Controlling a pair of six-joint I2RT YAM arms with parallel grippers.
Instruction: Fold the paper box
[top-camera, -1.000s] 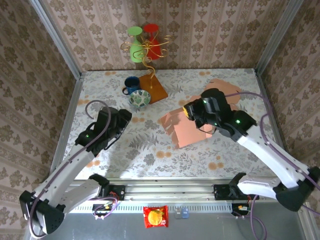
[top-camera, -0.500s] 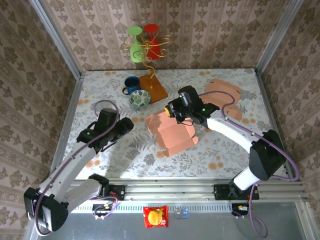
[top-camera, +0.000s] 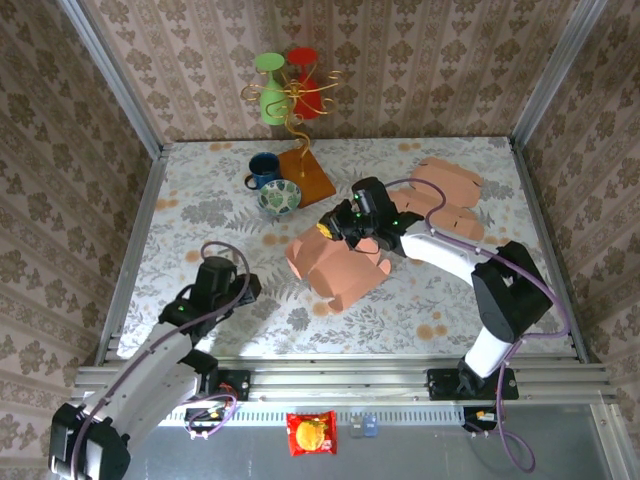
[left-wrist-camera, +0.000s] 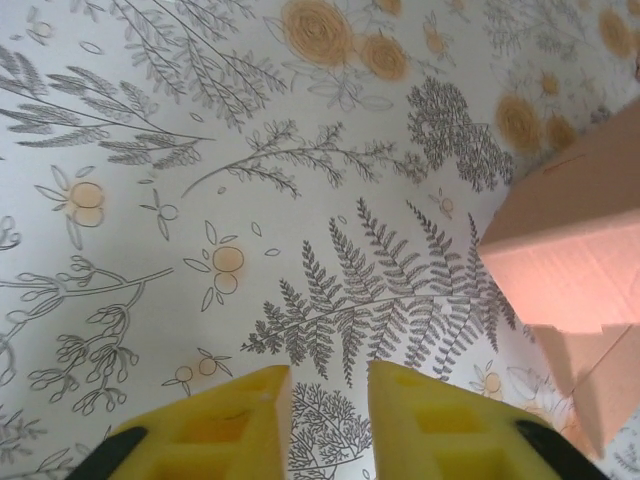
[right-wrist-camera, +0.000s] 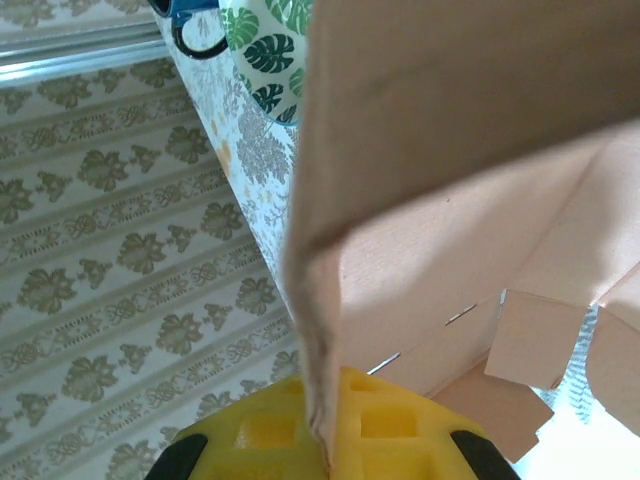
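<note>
On your floral counter (top-camera: 200, 190) you had a mug (top-camera: 262, 168), a bowl (top-camera: 279, 197), a cup stand (top-camera: 310, 178), the box (top-camera: 345, 282) and flat blanks (top-camera: 460, 182).

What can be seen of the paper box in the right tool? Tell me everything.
The paper box is a salmon-pink card blank, mostly flat, with creases and cut flaps. It lies mid-table on the floral table, with its far edge lifted. The right tool is shut on one thin upright flap, pinched between its yellow fingers. The left tool hangs apart from it, over bare table.
</note>
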